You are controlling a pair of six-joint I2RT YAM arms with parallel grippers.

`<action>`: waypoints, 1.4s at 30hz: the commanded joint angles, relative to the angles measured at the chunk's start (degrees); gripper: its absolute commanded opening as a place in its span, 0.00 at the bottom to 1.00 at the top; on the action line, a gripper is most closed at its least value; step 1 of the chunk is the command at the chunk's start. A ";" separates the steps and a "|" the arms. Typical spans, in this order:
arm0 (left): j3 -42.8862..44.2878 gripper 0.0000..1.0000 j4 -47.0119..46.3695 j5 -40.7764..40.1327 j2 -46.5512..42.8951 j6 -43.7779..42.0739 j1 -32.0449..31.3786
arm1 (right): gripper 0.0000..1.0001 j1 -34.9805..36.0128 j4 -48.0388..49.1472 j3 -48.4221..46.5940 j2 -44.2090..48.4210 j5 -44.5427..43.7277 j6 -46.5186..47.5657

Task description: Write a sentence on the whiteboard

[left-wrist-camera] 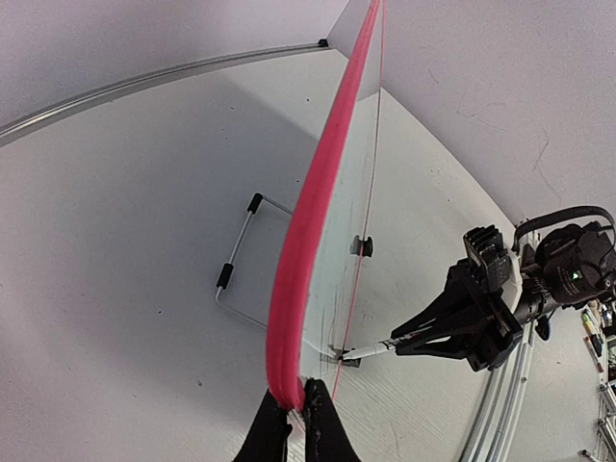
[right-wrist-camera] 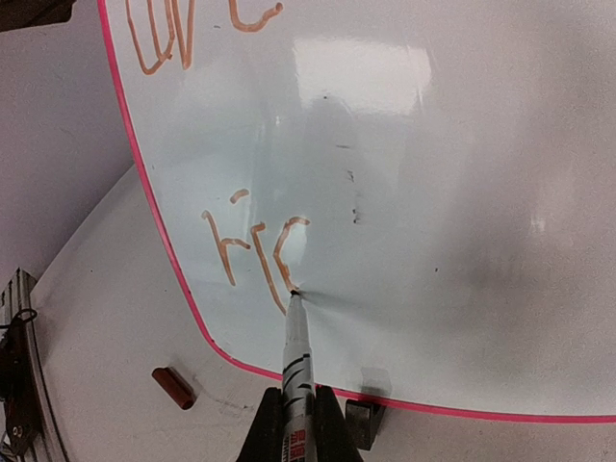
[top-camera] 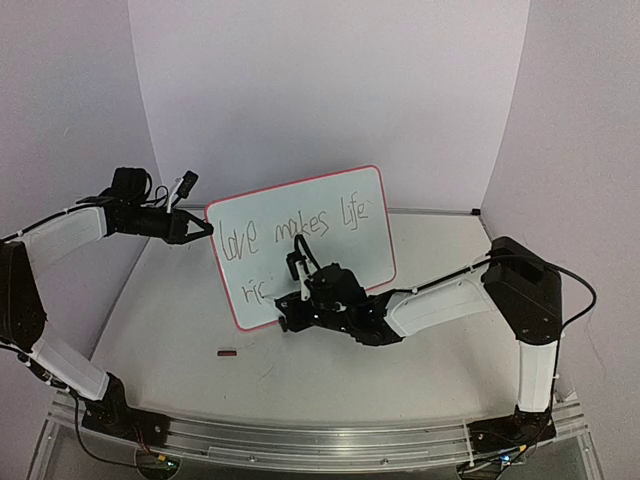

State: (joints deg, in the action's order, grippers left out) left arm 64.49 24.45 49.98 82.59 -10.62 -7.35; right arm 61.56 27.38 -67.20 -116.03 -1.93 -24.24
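Evidently your left pincer (left-wrist-camera: 295,412) was clamped on the whiteboard (top-camera: 352,252) at its 9 o'clock edge, upright on the desk (top-camera: 180,350). Your right pincer (right-wrist-camera: 296,416) gripped a marker (right-wrist-camera: 295,348), tip touching the sentence (top-camera: 300,222) (lower line just "ric") near 7 o'clock.

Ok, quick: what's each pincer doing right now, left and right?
Left pincer: closed, clamping the whiteboard by its red edge.
Right pincer: closed on the marker, tip touching the whiteboard.
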 commanded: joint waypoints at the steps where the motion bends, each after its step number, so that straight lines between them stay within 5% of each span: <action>1: 0.93 0.00 2.36 -3.31 0.82 -3.84 -1.17 | 0.00 -0.64 -0.50 1.34 2.99 -5.27 0.38; 13: 0.90 0.00 2.36 -3.23 0.91 -3.80 -1.14 | 0.00 -0.65 2.38 3.18 8.53 -2.72 2.77; 27: 0.90 0.00 2.37 -3.31 1.17 -3.82 -1.10 | 0.00 -1.53 -0.85 -5.22 3.14 -4.38 6.53; 42: 0.91 0.00 2.36 -3.20 1.14 -3.80 -1.11 | 0.00 -2.22 -3.14 -4.16 1.11 -4.48 4.74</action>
State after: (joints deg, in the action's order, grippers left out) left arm 64.51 24.44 49.79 82.59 -10.51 -7.44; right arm 59.79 25.67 -70.87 -113.67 -5.20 -18.59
